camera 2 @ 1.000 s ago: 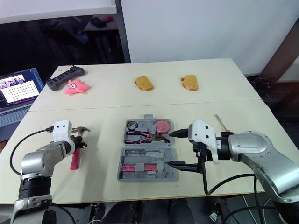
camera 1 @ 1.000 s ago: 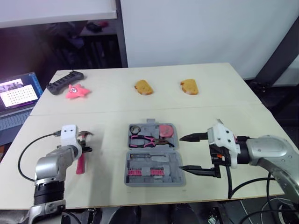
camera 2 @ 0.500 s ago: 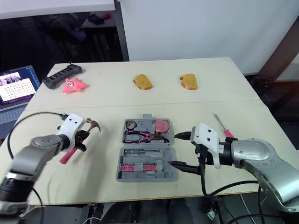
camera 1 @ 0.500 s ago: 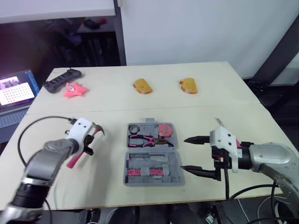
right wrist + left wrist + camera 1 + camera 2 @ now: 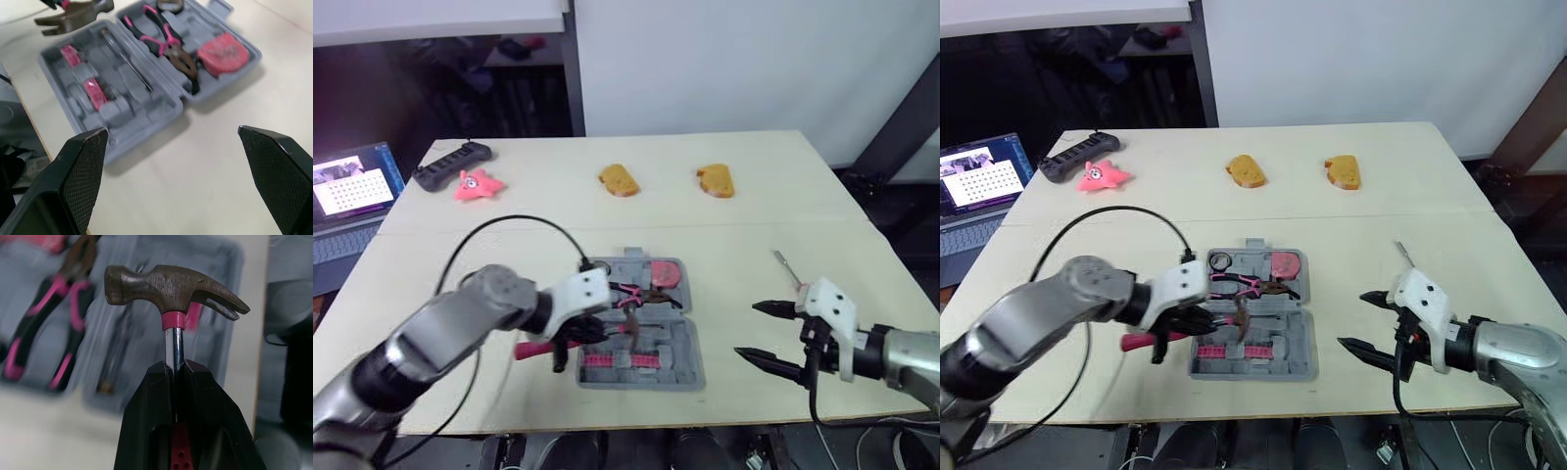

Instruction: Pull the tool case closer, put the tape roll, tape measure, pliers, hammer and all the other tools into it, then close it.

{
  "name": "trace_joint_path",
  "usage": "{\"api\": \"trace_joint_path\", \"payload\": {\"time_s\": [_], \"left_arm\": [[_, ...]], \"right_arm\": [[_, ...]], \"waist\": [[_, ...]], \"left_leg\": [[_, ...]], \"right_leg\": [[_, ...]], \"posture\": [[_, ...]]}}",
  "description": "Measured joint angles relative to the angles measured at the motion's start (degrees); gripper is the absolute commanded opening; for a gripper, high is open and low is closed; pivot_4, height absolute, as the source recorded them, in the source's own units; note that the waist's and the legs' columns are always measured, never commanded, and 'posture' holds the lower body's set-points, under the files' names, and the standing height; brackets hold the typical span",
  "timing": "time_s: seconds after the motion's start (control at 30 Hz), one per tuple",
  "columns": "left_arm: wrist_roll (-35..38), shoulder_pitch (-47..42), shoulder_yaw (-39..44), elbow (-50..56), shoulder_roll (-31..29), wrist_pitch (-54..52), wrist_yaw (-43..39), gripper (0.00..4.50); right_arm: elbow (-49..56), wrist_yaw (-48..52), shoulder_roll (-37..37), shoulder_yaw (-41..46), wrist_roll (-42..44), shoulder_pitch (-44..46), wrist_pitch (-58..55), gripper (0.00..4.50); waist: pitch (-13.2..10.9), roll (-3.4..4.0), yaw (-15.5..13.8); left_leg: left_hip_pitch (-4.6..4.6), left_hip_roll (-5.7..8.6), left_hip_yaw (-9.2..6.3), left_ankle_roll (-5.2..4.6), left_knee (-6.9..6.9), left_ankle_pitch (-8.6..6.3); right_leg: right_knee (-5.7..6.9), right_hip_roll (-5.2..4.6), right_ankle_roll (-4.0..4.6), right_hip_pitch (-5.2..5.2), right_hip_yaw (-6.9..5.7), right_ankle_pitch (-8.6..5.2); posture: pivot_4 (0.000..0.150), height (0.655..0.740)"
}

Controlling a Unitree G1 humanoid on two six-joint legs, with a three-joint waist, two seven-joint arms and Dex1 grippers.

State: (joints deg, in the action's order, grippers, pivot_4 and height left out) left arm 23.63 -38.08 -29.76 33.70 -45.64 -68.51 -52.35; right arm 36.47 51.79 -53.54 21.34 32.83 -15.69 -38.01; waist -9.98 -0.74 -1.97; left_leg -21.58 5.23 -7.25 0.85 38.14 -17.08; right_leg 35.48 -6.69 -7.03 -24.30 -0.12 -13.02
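Left hand (image 5: pixel 176 368) has carried hammer (image 5: pixel 173 286) over tool case (image 5: pixel 1304 343)

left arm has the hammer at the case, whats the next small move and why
Probably lower the hammer into the open tool case, then release. The left tool is shut on its shaft, head above the case's near half; the right tool stands open, clear of it.

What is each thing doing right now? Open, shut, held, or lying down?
Case: open, on the table.
Hammer: held over the case.
Left gripper: shut on the hammer.
Right gripper: open, empty.
Pliers: lying in the case.
Tape measure: lying in the case.
Screwdriver: lying on the table.
Laptop: open, screen lit.
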Motion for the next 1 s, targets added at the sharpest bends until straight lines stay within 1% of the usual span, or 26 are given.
{"api": "trace_joint_path", "payload": {"time_s": [0.13, 0.27, 0.33, 0.43, 0.57, 0.8, 0.9, 1.0], "left_arm": [[-5.42, -8.84, -11.4, -2.61, 1.06, 0.5, 0.17, 0.02], [-9.8, -12.57, -19.44, -8.63, 8.01, 2.0, 1.16, 0.02], [-10.58, -12.89, -21.57, -9.93, 10.06, 2.21, 1.3, 0.02], [-11.06, -14.18, -22.76, -12.78, 13.96, 1.76, 1.87, 0.02], [-11.93, -14.77, -23.29, -16.27, 17.02, 1.83, 2.25, 0.02], [-14.7, -15.71, -25.7, -23.1, 20.7, 4.82, 2.33, 0.02], [-15.72, -15.74, -25.93, -25.43, 22.25, 6.52, 1.9, 0.02], [-16.42, -15.74, -26.48, -26.45, 22.48, 7.24, 1.28, 0.02]], "right_arm": [[0.79, 0.24, 0.03, 0.87, -0.15, -1.86, 0.42, 4.5], [2.66, 0.19, -0.06, 1.19, -0.28, -2.44, 0.54, 4.5], [2.94, 0.22, -0.17, 1.39, -0.28, -2.6, 0.39, 4.5], [3.14, 0.32, -0.79, 1.36, -0.33, -2.47, -0.33, 4.5], [3.49, 0.39, -1.62, -0.93, -0.6, -0.7, -0.4, 4.5], [3.63, 0.16, -1.7, -3.32, -0.53, 3.07, -0.99, 4.5], [3.88, -0.21, -1.69, -3.65, -0.53, 3.09, -1.64, 4.5], [4.4, -0.46, -1.67, -3.84, -0.51, 2.74, -1.83, 4.5]], "waist": [[-0.01, 0.01, 0.11], [-0.02, -0.03, -0.23], [-0.03, -0.04, -0.19], [-0.03, -0.04, -0.2], [-0.02, -0.02, -0.15], [-0.03, -0.03, -0.29], [-0.03, -0.04, -0.27], [-0.03, -0.03, -0.13]], "left_leg": [[0.03, -0.01, 0.06, 0.0, -0.01, 0.0], [0.01, 0.01, 0.06, -0.04, 0.03, -0.01], [0.01, 0.01, 0.06, -0.05, 0.02, -0.02], [0.01, 0.0, 0.05, -0.04, 0.03, -0.01], [0.04, -0.01, 0.07, -0.04, 0.03, -0.01], [0.02, 0.02, 0.06, -0.04, 0.05, -0.01], [0.01, 0.02, 0.05, -0.04, 0.05, -0.01], [0.03, 0.02, 0.06, -0.04, 0.05, -0.01]], "right_leg": [[0.0, 0.0, -0.01, 0.0, 0.02, 0.0], [-0.03, -0.01, -0.02, 0.03, 0.03, 0.0], [-0.03, -0.01, -0.02, 0.02, 0.04, 0.0], [-0.01, -0.01, -0.02, 0.02, 0.04, -0.01], [0.01, 0.0, -0.02, 0.02, 0.05, -0.01], [0.0, -0.03, -0.03, 0.03, 0.05, -0.01], [0.0, -0.03, -0.03, 0.03, 0.05, -0.01], [0.02, -0.03, -0.04, 0.02, 0.05, -0.01]], "posture": [[0.15, 0.7219], [0.15, 0.7219], [0.15, 0.7219], [0.15, 0.7219], [0.15, 0.7219], [0.15, 0.7219], [0.15, 0.7219], [0.15, 0.7219]]}}
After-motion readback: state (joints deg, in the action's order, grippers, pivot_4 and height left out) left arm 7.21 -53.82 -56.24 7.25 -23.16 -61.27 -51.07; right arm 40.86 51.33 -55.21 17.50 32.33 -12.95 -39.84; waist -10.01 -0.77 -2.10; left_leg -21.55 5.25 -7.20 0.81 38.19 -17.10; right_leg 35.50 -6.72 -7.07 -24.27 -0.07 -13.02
